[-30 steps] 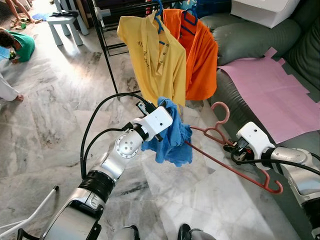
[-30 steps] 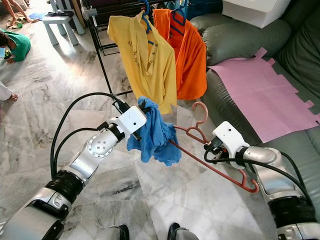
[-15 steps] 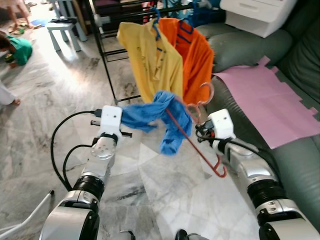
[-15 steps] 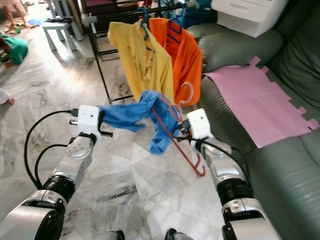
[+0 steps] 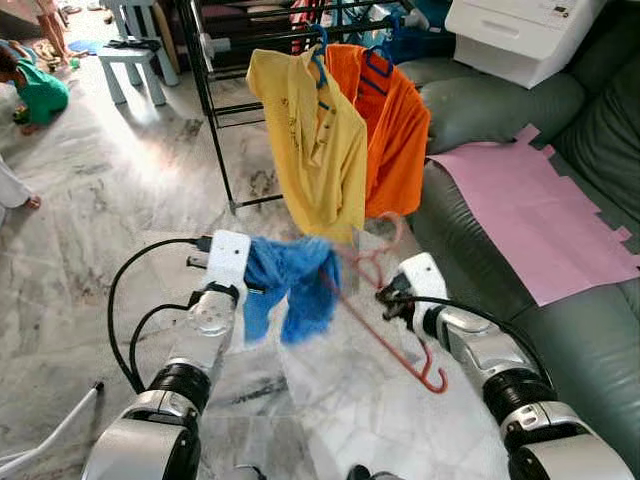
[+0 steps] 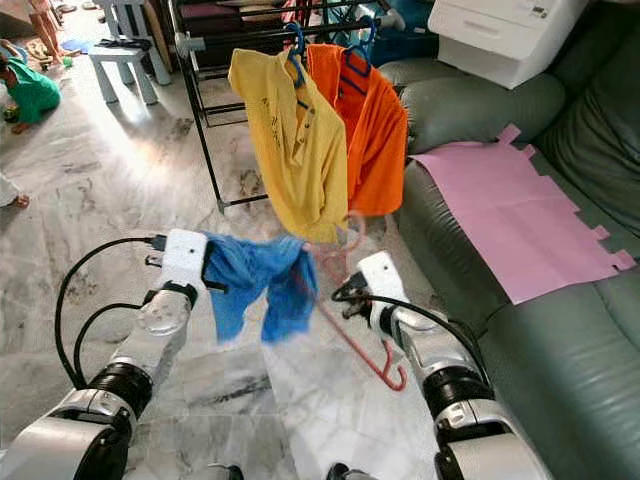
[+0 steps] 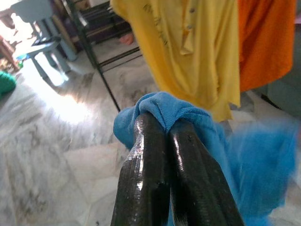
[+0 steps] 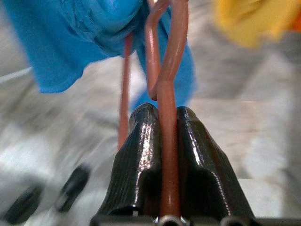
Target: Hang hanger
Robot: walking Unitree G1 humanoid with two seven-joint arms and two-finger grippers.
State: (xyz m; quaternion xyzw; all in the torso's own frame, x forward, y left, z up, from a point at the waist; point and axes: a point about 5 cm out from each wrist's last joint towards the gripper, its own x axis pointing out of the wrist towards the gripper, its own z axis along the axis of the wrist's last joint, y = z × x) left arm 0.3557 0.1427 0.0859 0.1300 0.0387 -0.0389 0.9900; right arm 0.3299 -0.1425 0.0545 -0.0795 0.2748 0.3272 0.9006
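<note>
1. Left eye view: a black drying rack (image 5: 215, 110) stands ahead on the marble floor (image 5: 90, 210), beside a grey-green sofa (image 5: 590, 330) with a pink sheet (image 5: 530, 215) spread on it.
2. On the rack's rail hang a yellow shirt (image 5: 315, 150) and an orange shirt (image 5: 395, 125), each on a blue hanger; faint printing runs down the yellow shirt but is too small to read. No brand or label is legible elsewhere.
3. Between the 2 arms, below and in front of the shirts, a blue garment (image 5: 290, 290) is draped over a red hanger (image 5: 385, 320), blurred by motion.
4. Left gripper (image 7: 162, 141) has its fingers pinched together on a fold of the blue garment.
5. Right gripper (image 8: 162, 129) clamps the red hanger's wire near the hook.
6. Judgement: the step in hand is fitting the blue garment onto the hanger; it is not yet hung.
7. Next, the garment likely must be worked onto the rest of the hanger, while the garment is kept from sliding off.
</note>
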